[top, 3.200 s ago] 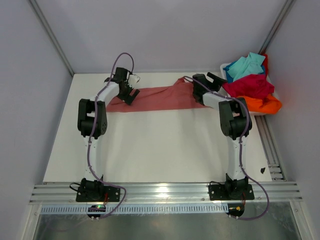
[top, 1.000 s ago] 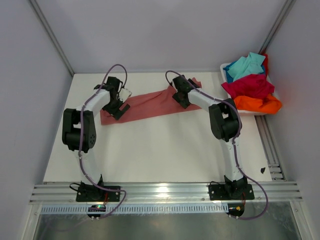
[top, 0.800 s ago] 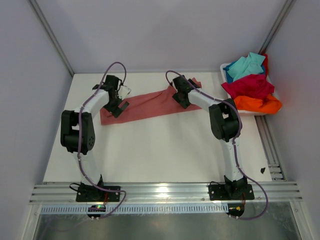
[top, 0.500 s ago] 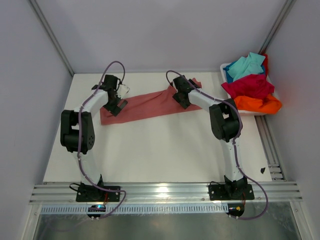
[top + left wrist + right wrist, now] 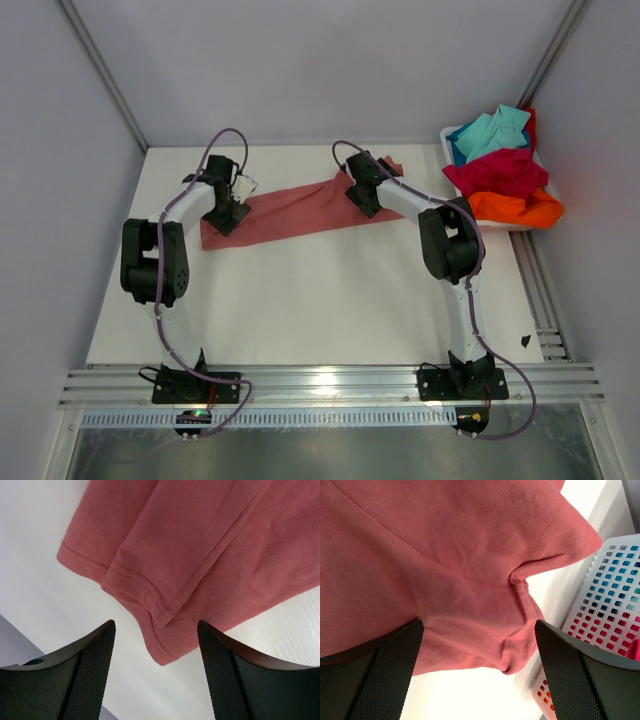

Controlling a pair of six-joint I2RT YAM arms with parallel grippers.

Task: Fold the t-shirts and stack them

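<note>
At the left of the counter (image 5: 320, 290) you see your left claw (image 5: 228, 212) over the left end of the salmon-pink t-shirt (image 5: 295, 210). In the left wrist view the two fingers (image 5: 85, 675) stand apart, moderately wide, and hold nothing. The hemmed corner of the cloth (image 5: 200, 545) lies flat on the counter in the gap between them. At this corner you can see two layers, one hem over the other.

The t-shirt lies as a long, narrow band across the far part of the counter. It goes from the left claw up to the right claw (image 5: 365, 195), slightly slanted, and its right end is farther from the arm bases.

The right claw (image 5: 477, 627) is wide open and grips nothing. Its fingers (image 5: 385, 675) are over the bunched right end of the pink cloth (image 5: 445, 555), which has a fold and a pointed flap there.

Just beside this end is the white tub (image 5: 455, 132), and you see its perforated wall (image 5: 610, 595) in the right wrist view. In the tub the turquoise t-shirt (image 5: 492, 130), the crimson t-shirt (image 5: 497, 170) and the orange t-shirt (image 5: 515, 208) are heaped, unfolded.
</note>
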